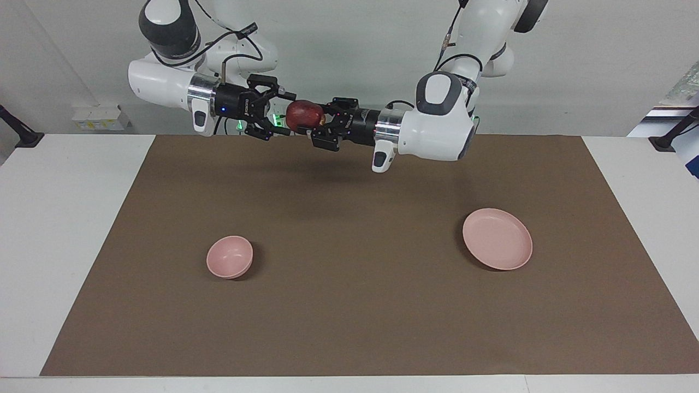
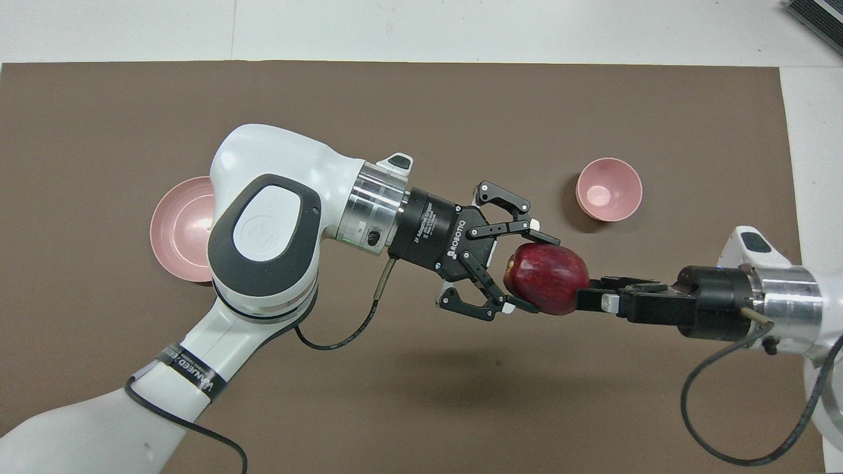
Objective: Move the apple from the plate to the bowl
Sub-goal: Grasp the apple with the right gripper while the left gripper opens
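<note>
The apple (image 1: 305, 115) is up in the air, high over the desk's (image 1: 349, 305) middle, nearer the robots than either dish, and it sits between two grippers that meet nose to nose. The left gripper (image 2: 527, 270) reaches in level from its end of the desk with its fingers (image 2: 541, 235) pinching the apple at its sides, so the fruit hangs out past the fingertips with its free end exposed. That looks like a deliberate offer: the right gripper (image 1: 283, 112), also held level, has its fingers (image 1: 283, 96) spread wide around the apple's free end, not yet clamped on it as far as I can judge. I read this as a hand-over, since the bowl (image 1: 230, 256) lies toward the right arm's end of the desk, well apart from the plate (image 1: 497, 238), which lies bare toward the left arm's end. The apple is nearly round, so it has little of a long axis; seen from overhead, a paler patch faces the left gripper, which suggests the stem line lies roughly level along the line between the two grippers, though I cannot see the stem itself. The next step would call for the right fingers to close before the left ones let go.
</note>
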Action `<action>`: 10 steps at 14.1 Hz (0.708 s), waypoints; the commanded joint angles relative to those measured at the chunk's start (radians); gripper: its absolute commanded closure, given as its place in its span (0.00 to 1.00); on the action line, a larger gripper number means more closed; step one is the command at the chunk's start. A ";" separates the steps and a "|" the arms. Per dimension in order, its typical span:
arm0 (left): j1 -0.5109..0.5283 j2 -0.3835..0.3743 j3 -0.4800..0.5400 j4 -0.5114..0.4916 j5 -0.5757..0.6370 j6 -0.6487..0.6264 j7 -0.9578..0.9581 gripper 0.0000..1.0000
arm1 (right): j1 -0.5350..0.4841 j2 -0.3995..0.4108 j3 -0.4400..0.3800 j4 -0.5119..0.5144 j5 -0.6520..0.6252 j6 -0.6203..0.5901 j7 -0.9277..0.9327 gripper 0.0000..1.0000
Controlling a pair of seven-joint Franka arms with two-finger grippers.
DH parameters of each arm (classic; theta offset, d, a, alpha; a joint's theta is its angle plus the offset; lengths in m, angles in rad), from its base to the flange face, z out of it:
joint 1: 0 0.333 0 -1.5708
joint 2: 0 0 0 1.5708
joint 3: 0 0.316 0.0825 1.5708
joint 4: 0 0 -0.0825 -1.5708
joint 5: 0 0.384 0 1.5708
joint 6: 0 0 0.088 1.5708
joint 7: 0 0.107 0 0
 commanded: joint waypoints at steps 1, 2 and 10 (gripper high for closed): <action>-0.019 -0.029 0.005 -0.033 -0.030 0.030 -0.012 1.00 | -0.001 -0.037 0.009 -0.040 0.027 0.015 -0.024 0.00; -0.019 -0.031 0.005 -0.034 -0.030 0.028 -0.012 1.00 | -0.001 -0.037 0.012 -0.048 0.027 0.015 -0.025 0.00; -0.048 -0.064 0.005 -0.082 -0.030 0.021 -0.010 1.00 | -0.001 -0.068 0.029 -0.088 0.021 0.013 0.010 0.00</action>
